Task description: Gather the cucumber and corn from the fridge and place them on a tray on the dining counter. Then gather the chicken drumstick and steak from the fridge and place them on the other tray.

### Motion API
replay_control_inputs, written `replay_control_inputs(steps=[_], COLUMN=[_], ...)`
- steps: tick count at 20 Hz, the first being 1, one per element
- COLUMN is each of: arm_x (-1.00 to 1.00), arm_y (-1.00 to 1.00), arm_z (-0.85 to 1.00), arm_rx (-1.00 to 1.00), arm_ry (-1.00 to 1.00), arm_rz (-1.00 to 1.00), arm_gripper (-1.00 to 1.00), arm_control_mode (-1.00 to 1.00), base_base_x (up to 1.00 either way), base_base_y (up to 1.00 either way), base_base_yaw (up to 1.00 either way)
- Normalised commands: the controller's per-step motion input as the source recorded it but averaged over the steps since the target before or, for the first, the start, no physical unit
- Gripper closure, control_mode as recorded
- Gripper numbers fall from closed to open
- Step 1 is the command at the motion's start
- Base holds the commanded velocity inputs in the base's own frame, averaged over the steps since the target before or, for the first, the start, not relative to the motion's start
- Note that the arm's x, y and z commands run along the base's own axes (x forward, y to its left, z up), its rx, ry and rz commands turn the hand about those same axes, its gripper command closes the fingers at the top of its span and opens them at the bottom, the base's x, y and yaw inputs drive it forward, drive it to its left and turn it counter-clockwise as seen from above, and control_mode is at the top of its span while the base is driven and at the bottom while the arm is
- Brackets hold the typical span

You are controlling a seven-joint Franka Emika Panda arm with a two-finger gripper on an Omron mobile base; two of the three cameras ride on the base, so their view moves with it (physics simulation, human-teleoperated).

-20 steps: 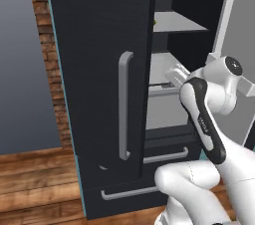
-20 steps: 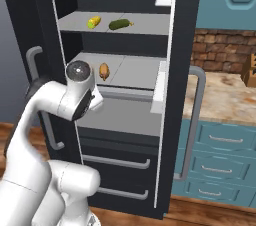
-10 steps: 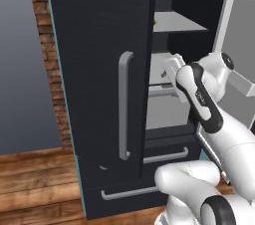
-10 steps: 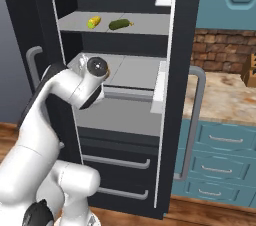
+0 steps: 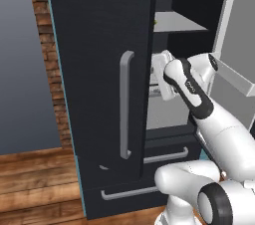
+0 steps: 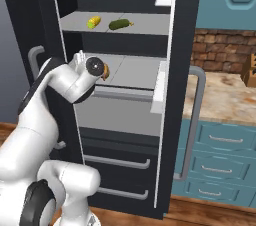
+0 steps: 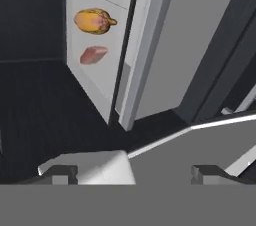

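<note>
Your tool [image 7: 130, 172] has its tips apart, holding nothing. The chicken drumstick [image 7: 94, 21] looks golden; the steak [image 7: 93, 54] is pink.

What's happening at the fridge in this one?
The arm is reaching into the open fridge at the middle shelf. Its gripper holds nothing, and the hand view looks along that shelf at the drumstick and the steak, both lying some way ahead. The corn and cucumber lie on the shelf above, so nothing has been gathered yet.
</note>
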Motion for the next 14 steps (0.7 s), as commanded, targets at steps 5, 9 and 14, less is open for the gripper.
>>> replay_control_inputs(steps=[5,9,14], arm_x=[0.19,-0.72,-0.68], arm_y=[0.23,0.84,0.99], arm_z=[-0.11,-0.32,-0.32], arm_rx=[0.13,0.11,0.08], arm_ry=[0.02,0.00,0.00], arm_rz=[0.00,0.00,0.00], arm_gripper=[-1.00,-1.00,-1.00], arm_control_mode=[-1.00,-1.00,-1.00], base_base_x=[0.00,0.00,0.00], base_base_y=[0.00,0.00,0.00], base_base_yaw=[0.00,0.00,0.00])
